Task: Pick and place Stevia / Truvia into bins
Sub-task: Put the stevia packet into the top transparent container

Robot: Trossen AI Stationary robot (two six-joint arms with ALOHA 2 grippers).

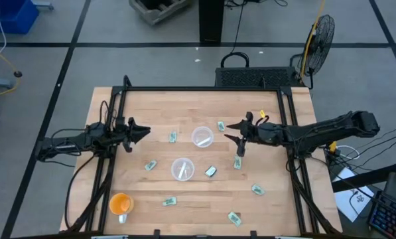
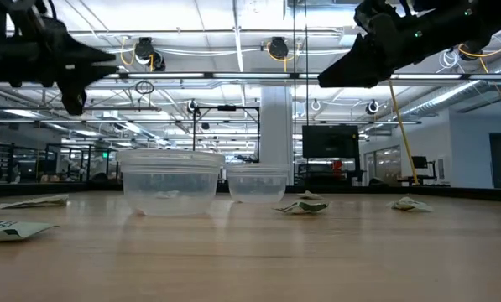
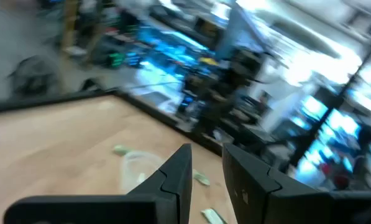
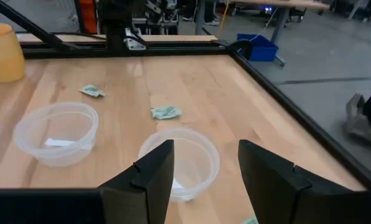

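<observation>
Across the table [image 1: 264, 106], Truvia packets [image 1: 210, 171] look light and limp (pinch edges); both grippers [image 1: 236, 135] hang open, empty.

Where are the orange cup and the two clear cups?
orange cup [image 1: 120, 203]: high view, its middle.
far clear cup [image 1: 202, 137]: high view, its bottom.
near clear cup [image 1: 182, 168]: high view, its bottom.

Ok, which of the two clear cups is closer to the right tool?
The clear cup farther from the orange cup. It sits just left of the right tool in the high view; the other clear cup lies lower, toward the table's front.
</observation>
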